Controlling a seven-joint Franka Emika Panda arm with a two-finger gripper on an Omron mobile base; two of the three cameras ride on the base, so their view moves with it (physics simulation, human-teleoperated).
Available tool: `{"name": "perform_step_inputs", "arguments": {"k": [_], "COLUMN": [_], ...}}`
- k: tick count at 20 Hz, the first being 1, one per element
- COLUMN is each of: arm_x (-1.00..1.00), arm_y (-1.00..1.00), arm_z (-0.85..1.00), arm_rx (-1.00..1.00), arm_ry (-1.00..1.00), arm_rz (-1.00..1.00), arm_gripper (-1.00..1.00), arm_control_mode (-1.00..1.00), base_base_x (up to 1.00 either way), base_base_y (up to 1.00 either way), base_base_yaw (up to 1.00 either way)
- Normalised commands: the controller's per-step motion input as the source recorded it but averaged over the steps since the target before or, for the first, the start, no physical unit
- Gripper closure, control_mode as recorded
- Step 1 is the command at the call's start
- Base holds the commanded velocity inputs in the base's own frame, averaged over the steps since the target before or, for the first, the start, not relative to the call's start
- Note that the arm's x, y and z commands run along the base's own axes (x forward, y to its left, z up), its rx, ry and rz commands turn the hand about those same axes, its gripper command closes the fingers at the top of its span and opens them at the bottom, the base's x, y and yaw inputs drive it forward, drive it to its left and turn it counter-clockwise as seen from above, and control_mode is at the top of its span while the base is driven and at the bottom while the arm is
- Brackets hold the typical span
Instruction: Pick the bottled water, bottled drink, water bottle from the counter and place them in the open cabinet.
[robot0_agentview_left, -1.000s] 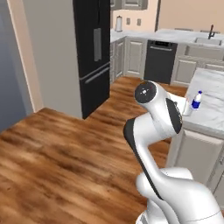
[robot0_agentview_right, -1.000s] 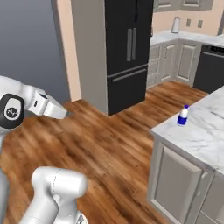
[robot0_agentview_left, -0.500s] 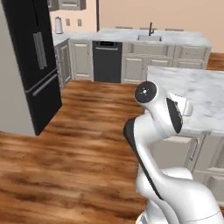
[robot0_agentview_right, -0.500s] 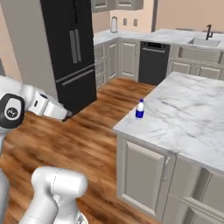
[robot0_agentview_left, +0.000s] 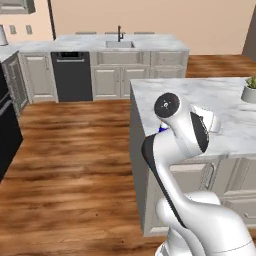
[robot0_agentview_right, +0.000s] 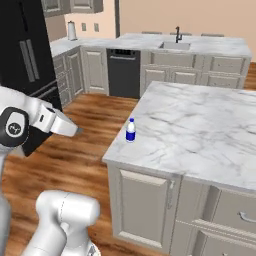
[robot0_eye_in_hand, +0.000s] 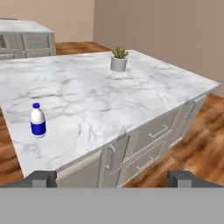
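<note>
Blue-labelled bottled water (robot0_eye_in_hand: 38, 120), grey-veined white counter (robot0_eye_in_hand: 109, 100)

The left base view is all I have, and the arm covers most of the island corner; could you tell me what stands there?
Observer: The bottled water stands upright near that corner of the counter.
Operator: Thank you. Is the gripper near it?
Observer: No, the open gripper hangs off the counter's edge, well short of it.
Operator: Is anything else on that slab?
Observer: A small potted plant sits at the far end.
</note>
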Motion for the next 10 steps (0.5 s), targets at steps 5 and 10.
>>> {"name": "perform_step_inputs", "arguments": {"k": [5, 10], "arm_x": [0.00, 0.00], "arm_y": [0.00, 0.00], "arm_z": [0.00, 0.00], "arm_rx": [0.00, 0.00], "arm_ry": [0.00, 0.00], "arm_rz": [0.00, 0.00], "arm_gripper": [-1.00, -1.00], "arm_control_mode": [1.00, 1.00], "base_base_x": [0.50, 0.40], "base_base_y": [0.43, 0.44], "base_base_yaw": [-0.44, -0.37]}}
